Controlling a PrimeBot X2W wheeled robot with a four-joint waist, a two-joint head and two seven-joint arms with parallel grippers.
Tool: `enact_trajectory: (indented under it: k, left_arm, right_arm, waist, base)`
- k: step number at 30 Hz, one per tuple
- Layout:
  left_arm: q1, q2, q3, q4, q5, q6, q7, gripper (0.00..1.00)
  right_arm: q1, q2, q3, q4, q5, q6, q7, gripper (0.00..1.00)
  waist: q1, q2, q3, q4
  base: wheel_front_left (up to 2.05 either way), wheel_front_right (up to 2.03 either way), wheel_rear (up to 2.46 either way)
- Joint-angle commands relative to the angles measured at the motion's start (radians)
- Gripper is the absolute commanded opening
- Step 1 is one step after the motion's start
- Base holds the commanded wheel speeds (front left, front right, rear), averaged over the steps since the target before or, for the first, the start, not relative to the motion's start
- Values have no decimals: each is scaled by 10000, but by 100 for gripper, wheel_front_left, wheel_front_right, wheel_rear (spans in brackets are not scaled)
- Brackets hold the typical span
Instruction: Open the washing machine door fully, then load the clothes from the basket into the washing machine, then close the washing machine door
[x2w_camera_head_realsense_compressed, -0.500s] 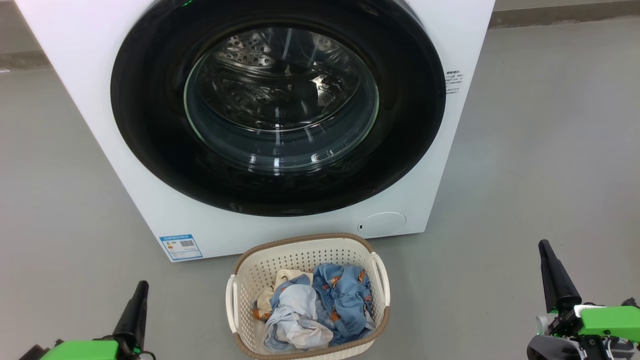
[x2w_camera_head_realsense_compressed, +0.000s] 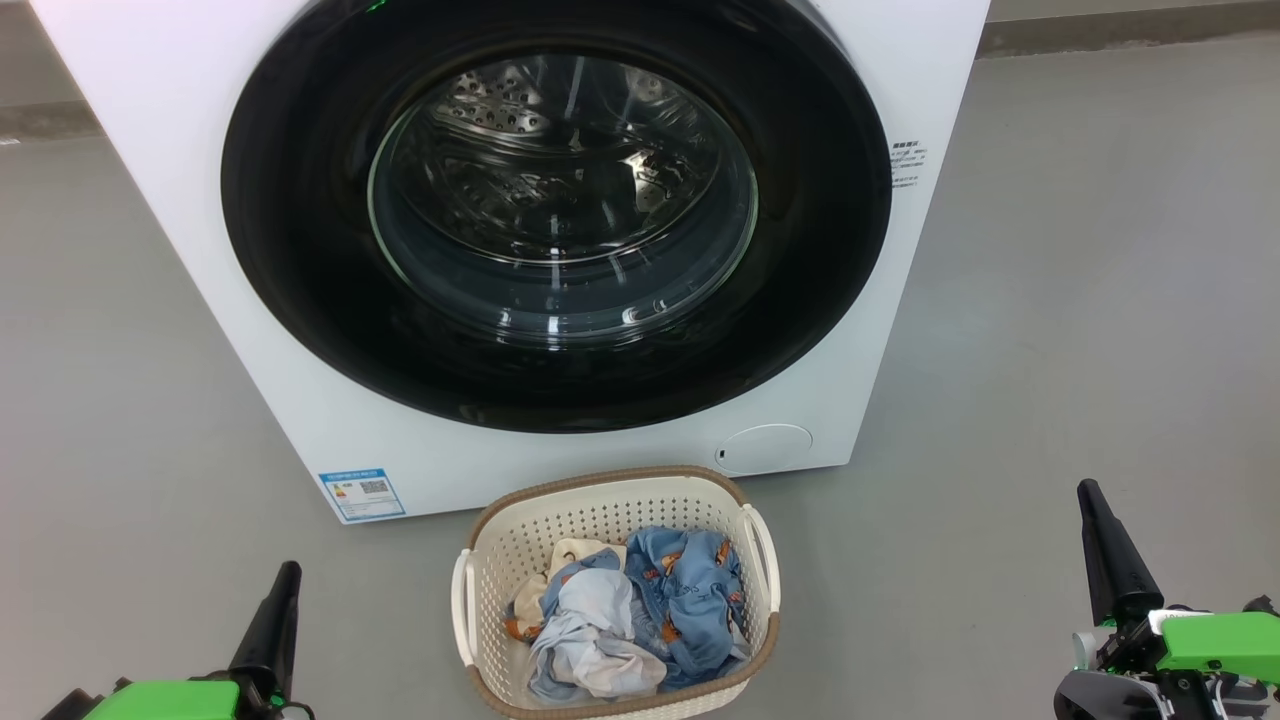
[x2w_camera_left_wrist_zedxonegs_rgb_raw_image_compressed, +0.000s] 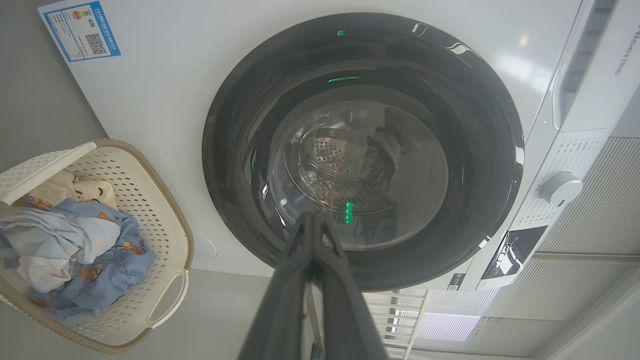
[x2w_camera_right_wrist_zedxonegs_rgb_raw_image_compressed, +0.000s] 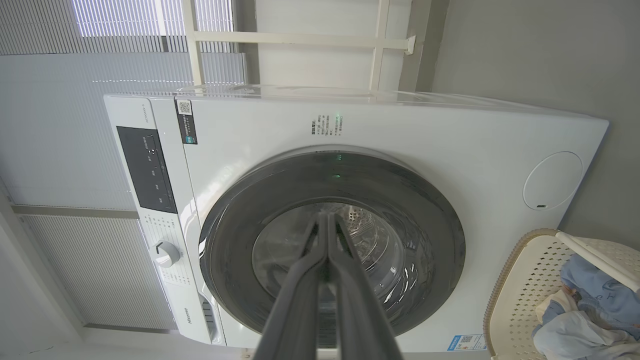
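Cream basket (x2w_camera_head_realsense_compressed: 610, 505) holding clothes (x2w_camera_head_realsense_compressed: 640, 615), drum (x2w_camera_head_realsense_compressed: 560, 170) empty

Place: laundry corner; home or test room, cannot tell.
Signs: white front-loading washing machine (x2w_camera_head_realsense_compressed: 450, 470), basket (x2w_camera_head_realsense_compressed: 600, 515) of clothes (x2w_camera_head_realsense_compressed: 640, 610), bare grey floor (x2w_camera_head_realsense_compressed: 1080, 300), window blinds (x2w_camera_right_wrist_zedxonegs_rgb_raw_image_compressed: 50, 150).

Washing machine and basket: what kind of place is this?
Probably a laundry corner of a plain room: a white front-loading washing machine stands on a bare grey floor, a basket of clothes before it, slatted blinds near it.
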Motion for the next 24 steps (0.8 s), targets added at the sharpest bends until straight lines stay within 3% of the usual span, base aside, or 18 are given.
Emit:
enact_trajectory:
  k: [1, 19, 20, 24]
  left_arm:
    - [-436, 175, 355, -273, 156, 11, 25, 0]
    - [-437, 149, 389, -273, 185, 14, 53, 0]
    - [12, -23, 26, 32, 26, -2, -1, 100]
    - [237, -188, -27, 307, 36, -1, -25, 100]
  right_arm:
    - [-359, -81, 203, -260, -55, 14, 50, 0]
    - [-359, -73, 193, -259, -64, 14, 58, 0]
    - [9, 12, -11, 38, 0, 0, -2, 100]
    - [218, 136, 6, 369, -5, 0, -16, 100]
  waist:
    - [0, 0, 0, 0]
    - [0, 0, 0, 0]
    - [0, 0, 0, 0]
    - [0, 0, 5, 1]
  base:
    - [0, 0, 0]
    - [0, 0, 0]
    - [0, 0, 0]
    - [0, 0, 0]
